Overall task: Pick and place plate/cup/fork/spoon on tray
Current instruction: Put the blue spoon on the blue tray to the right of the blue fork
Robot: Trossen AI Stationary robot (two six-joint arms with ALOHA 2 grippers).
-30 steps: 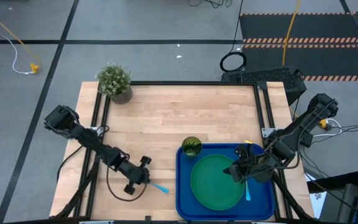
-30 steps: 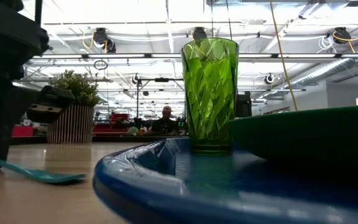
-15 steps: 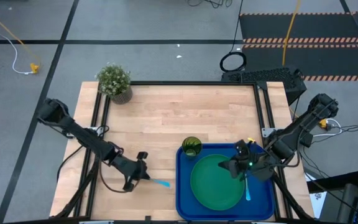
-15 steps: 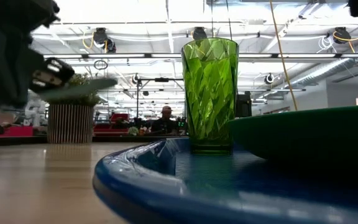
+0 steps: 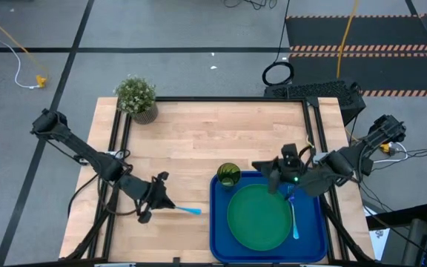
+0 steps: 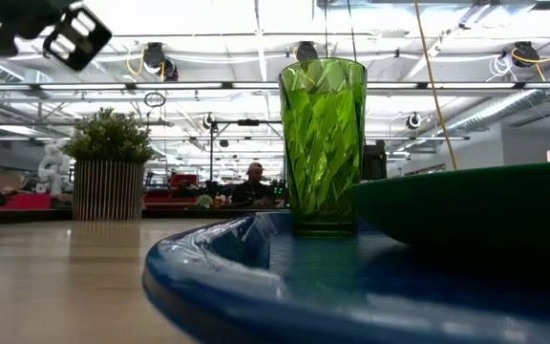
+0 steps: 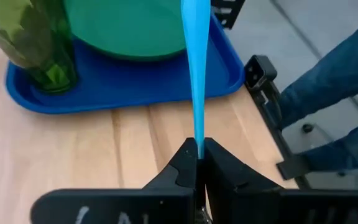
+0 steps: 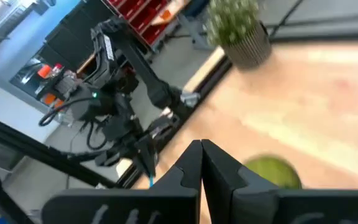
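Note:
The blue tray (image 5: 219, 236) lies at the table's near right. The dark-green plate (image 5: 258, 216) lies flat in it. The green cup (image 5: 228, 176) stands upright in the tray's far left corner and fills the middle of the low view (image 6: 322, 143). The fork (image 5: 294, 219) lies in the tray, right of the plate. My left gripper (image 5: 169, 207) is left of the tray, shut on the light-blue spoon (image 5: 189, 211). My right gripper (image 5: 262, 167) hangs shut and empty above the tray's far edge, its fingers (image 8: 201, 149) pointing toward the table's left. My left gripper pinches the spoon's narrow part (image 7: 198, 144) between its two fingers. The fingers come from the table's left and lie along the spoon. The spoon's handle sticks out ahead of the fingertips toward the tray, lifted clear of the table.
A potted plant (image 5: 137, 96) stands at the table's far left corner. Black frame rails (image 5: 313, 133) run along the table's sides. A person's leg in jeans (image 7: 328, 93) shows beyond the table's near edge. Bare wood lies between plant and tray.
My left gripper has lifted the spoon off the table and carried it up and a little toward the far left; the spoon has left the low view. My right gripper has risen from beside the plate and the fork and moved toward the tray's far edge.

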